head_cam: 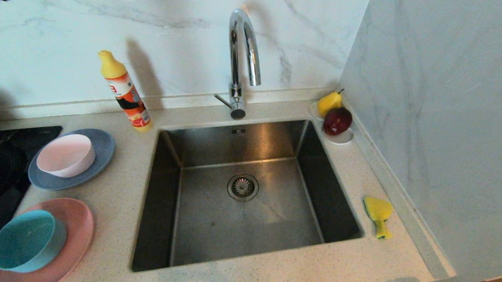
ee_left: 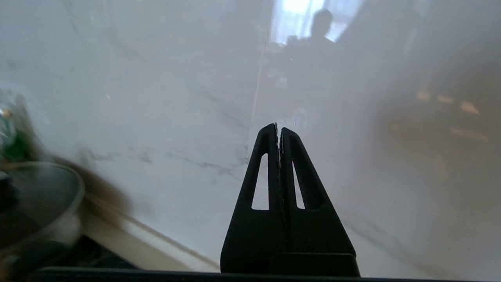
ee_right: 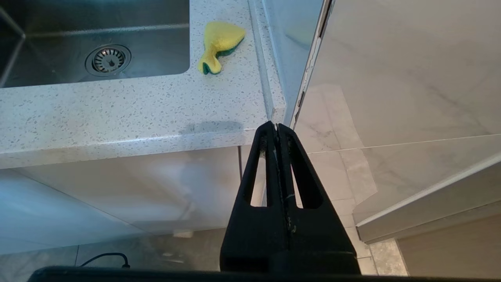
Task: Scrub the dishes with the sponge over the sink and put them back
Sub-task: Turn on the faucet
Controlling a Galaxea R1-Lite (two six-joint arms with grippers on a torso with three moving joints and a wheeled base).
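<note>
Steel basin: the large square brushed stainless-steel sink (head_cam: 248, 193) is sunk in the pale speckled worktop (head_cam: 116, 202), a round strainer drain in its middle.
Sponge: the crumpled yellow sponge with a green scouring side (head_cam: 378, 214) lies on the worktop just right of the sink.
Dishes: left of the sink, the pale pink-white bowl (head_cam: 66, 155) sits on the blue-grey plate (head_cam: 102, 149); nearer the robot, the teal bowl (head_cam: 25, 240) sits on the pink plate (head_cam: 78, 226).
Left gripper (ee_left: 278, 129): raised at the marble wall, fingers pressed together, holding nothing.
Right gripper (ee_right: 276, 126): parked just beyond the worktop's front edge, fingers together, empty.
</note>
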